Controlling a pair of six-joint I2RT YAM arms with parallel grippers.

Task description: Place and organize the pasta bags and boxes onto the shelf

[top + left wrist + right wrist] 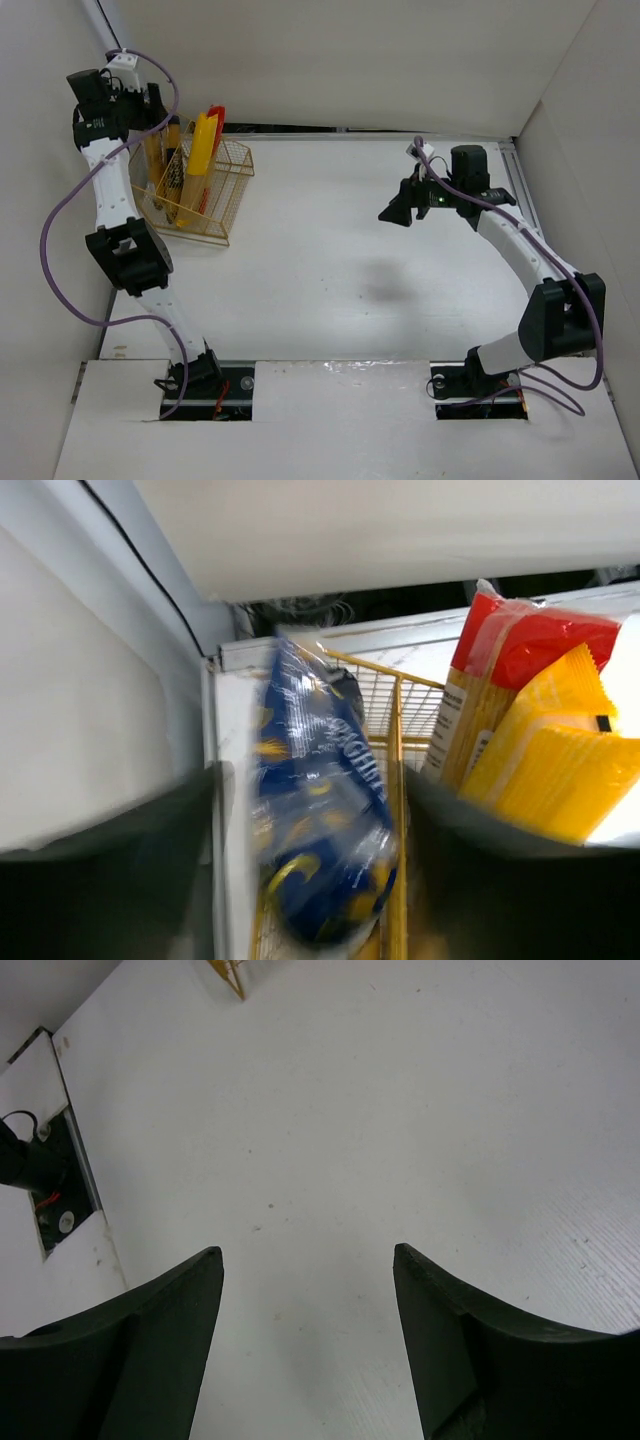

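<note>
The gold wire shelf (228, 200) stands at the far left of the table. In it the yellow pack (202, 155) and the red pack (216, 118) stand upright, with an orange-tan pack (172, 185) beside them. My left gripper (153, 105) hangs over the shelf's left side. In the left wrist view its jaws (310, 880) are spread wide around the dark blue end of another orange-tan pack (320, 810), which is blurred. The red pack (530, 640), the yellow pack (560, 770) and the shelf wire (395, 730) show to its right. My right gripper (395, 213) is open and empty above bare table (308, 1260).
White walls close in the table on the left, back and right; the left wall (90, 710) is close beside the shelf. A corner of the shelf (230, 975) shows far off in the right wrist view. The arm bases sit at the near edge.
</note>
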